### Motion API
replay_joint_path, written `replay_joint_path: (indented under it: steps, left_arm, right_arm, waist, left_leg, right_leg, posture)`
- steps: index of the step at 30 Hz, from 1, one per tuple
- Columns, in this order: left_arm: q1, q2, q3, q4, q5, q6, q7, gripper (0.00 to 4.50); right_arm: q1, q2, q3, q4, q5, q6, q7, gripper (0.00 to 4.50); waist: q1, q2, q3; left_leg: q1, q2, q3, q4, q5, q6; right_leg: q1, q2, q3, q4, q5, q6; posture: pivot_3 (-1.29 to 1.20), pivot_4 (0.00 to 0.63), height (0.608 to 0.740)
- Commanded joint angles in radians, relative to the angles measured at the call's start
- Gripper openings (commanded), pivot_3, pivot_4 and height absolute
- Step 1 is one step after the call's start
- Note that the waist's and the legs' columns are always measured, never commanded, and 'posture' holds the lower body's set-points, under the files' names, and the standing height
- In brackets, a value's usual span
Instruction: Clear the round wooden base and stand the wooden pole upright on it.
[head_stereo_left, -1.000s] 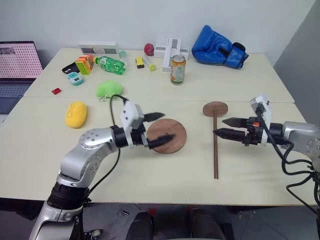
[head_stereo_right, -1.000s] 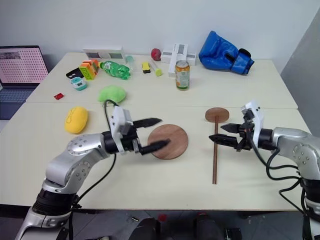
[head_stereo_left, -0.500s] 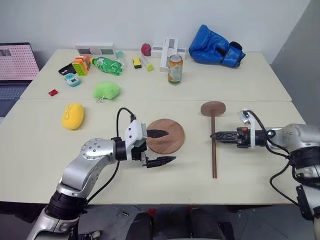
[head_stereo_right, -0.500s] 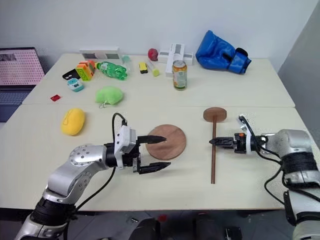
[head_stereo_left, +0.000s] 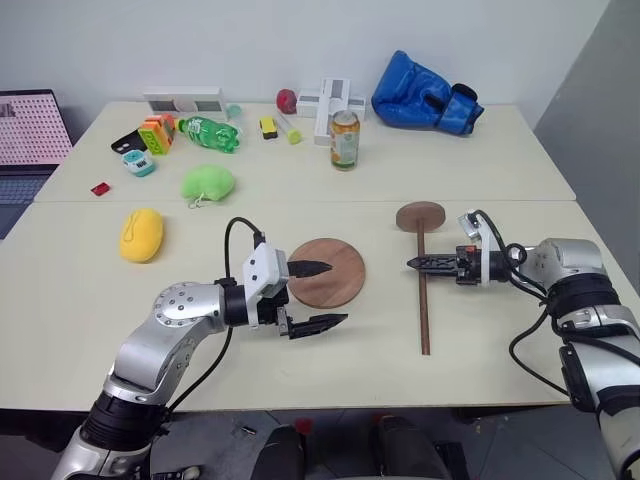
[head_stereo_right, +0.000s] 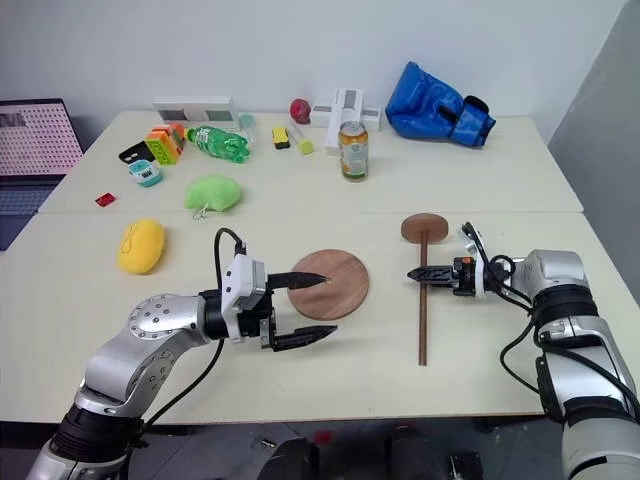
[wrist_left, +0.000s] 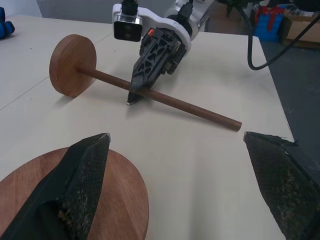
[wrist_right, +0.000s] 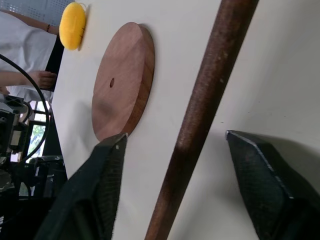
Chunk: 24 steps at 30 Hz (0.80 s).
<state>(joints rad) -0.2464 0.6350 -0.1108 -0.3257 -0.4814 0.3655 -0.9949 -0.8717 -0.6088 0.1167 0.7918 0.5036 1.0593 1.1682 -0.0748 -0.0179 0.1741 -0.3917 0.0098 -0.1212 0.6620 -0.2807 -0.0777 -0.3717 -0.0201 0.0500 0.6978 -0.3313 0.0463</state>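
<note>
- Now, far beyond both grippers, a soda can (head_stereo_left: 345, 139), a blue boxing glove (head_stereo_left: 424, 93) and a green bottle (head_stereo_left: 208, 131) are seen on the table (head_stereo_left: 500, 180).
- The left gripper (head_stereo_left: 312, 296) is held wide open, empty, one finger over the round wooden base (head_stereo_left: 326, 272).
- The right gripper (head_stereo_right: 418, 273) is set astride the wooden pole (head_stereo_left: 425, 300), fingers apart on either side, not clamped.
- The pole is lying flat, dark brown, its small disc (head_stereo_left: 420, 215) at the far end.
</note>
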Motion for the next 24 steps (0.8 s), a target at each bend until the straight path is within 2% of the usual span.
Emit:
replay_joint_path:
  steps: [1, 3, 4, 5, 7, 9, 14, 18, 22, 24]
  left_arm:
    - [-0.003, 0.004, 0.013, -0.014, 0.007, -0.026, -0.014, 4.5]
    - [-0.008, 0.004, 0.01, -0.007, 0.005, -0.025, -0.023, 4.5]
    - [-0.009, 0.004, 0.009, -0.007, 0.004, -0.023, -0.027, 4.5]
    - [-0.011, 0.002, 0.008, -0.002, 0.006, -0.025, -0.032, 4.5]
    - [-0.015, 0.001, 0.006, 0.006, 0.009, -0.031, -0.043, 4.5]
    - [-0.018, -0.001, 0.007, 0.012, 0.01, -0.038, -0.05, 4.5]
    - [0.005, -0.054, 0.061, 0.024, 0.011, -0.137, -0.017, 4.5]
    - [0.113, -0.044, 0.122, -0.021, 0.038, -0.184, 0.02, 4.5]
    - [0.306, -0.026, 0.218, -0.134, -0.076, -0.105, 0.046, 4.5]
    - [0.418, -0.044, 0.268, -0.188, -0.096, -0.109, 0.079, 4.5]
  right_arm:
    - [-0.008, -0.006, -0.019, 0.014, -0.023, 0.004, 0.023, 2.02]
    - [-0.007, -0.008, -0.025, 0.011, -0.025, 0.013, 0.029, 1.68]
    - [-0.007, -0.008, -0.028, 0.009, -0.025, 0.018, 0.03, 1.34]
    - [-0.007, -0.01, -0.031, 0.004, -0.025, 0.023, 0.034, 1.24]
    - [-0.009, -0.016, -0.045, -0.007, -0.016, 0.047, 0.04, 0.72]
    - [-0.011, -0.023, -0.056, -0.026, -0.005, 0.073, 0.048, 0.44]
    - [-0.037, -0.039, -0.158, -0.184, 0.085, 0.189, 0.034, 0.27]
    - [-0.049, 0.031, -0.278, -0.494, 0.183, 0.248, -0.096, 0.24]
    - [-0.037, 0.224, -0.335, -0.834, 0.197, 0.143, -0.352, 0.24]
    - [0.002, 0.334, -0.305, -0.959, 0.144, 0.01, -0.465, 0.24]
  waist:
    - [0.0, 0.0, 0.0]
    - [0.0, 0.0, 0.0]
    - [0.0, 0.0, 0.0]
    - [0.0, 0.0, 0.0]
    - [0.0, 0.0, 0.0]
    - [0.0, 0.0, 0.0]
    - [0.005, 0.002, 0.002]
    - [-0.003, 0.004, 0.002]
    - [-0.011, 0.005, 0.003]
    - [-0.011, 0.005, 0.003]
  left_leg:
    - [0.0, 0.0, 0.0, 0.0, 0.0, 0.0]
    - [0.0, 0.0, 0.0, 0.0, 0.0, 0.0]
    - [-0.001, 0.0, 0.0, 0.0, 0.0, 0.0]
    - [-0.001, 0.0, 0.0, 0.0, 0.0, 0.0]
    - [-0.001, 0.0, 0.0, 0.0, 0.0, 0.0]
    - [-0.001, 0.0, 0.0, 0.0, 0.0, 0.0]
    - [-0.002, -0.001, 0.0, 0.0, 0.0, 0.0]
    - [-0.002, 0.0, 0.0, 0.0, 0.0, 0.0]
    - [-0.003, 0.002, -0.001, -0.002, 0.0, 0.0]
    - [-0.005, 0.003, -0.001, -0.002, 0.0, 0.0]
  right_leg:
    - [0.0, 0.0, 0.0, 0.0, 0.0, 0.0]
    - [0.0, 0.0, 0.0, 0.0, 0.0, 0.0]
    - [0.0, 0.0, 0.0, 0.0, 0.0, 0.0]
    - [0.0, 0.0, 0.0, 0.0, 0.0, 0.0]
    - [0.0, 0.0, 0.0, 0.0, 0.0, 0.0]
    - [0.0, 0.0, 0.0, 0.0, 0.0, 0.0]
    - [-0.001, -0.001, 0.0, 0.0, 0.0, 0.0]
    - [-0.002, 0.0, 0.0, 0.0, 0.0, 0.0]
    - [-0.004, 0.001, -0.002, 0.0, 0.0, 0.0]
    - [-0.006, 0.001, -0.001, 0.001, 0.0, 0.0]
  posture:
    - [0.0, 0.15, 0.74]
    - [0.0, 0.15, 0.74]
    - [0.0, 0.15, 0.74]
    - [0.0, 0.15, 0.74]
    - [0.0, 0.15, 0.74]
    - [0.0, 0.15, 0.74]
    - [0.0, 0.15, 0.74]
    - [0.0, 0.15, 0.74]
    - [0.0, 0.15, 0.74]
    - [0.0, 0.15, 0.74]
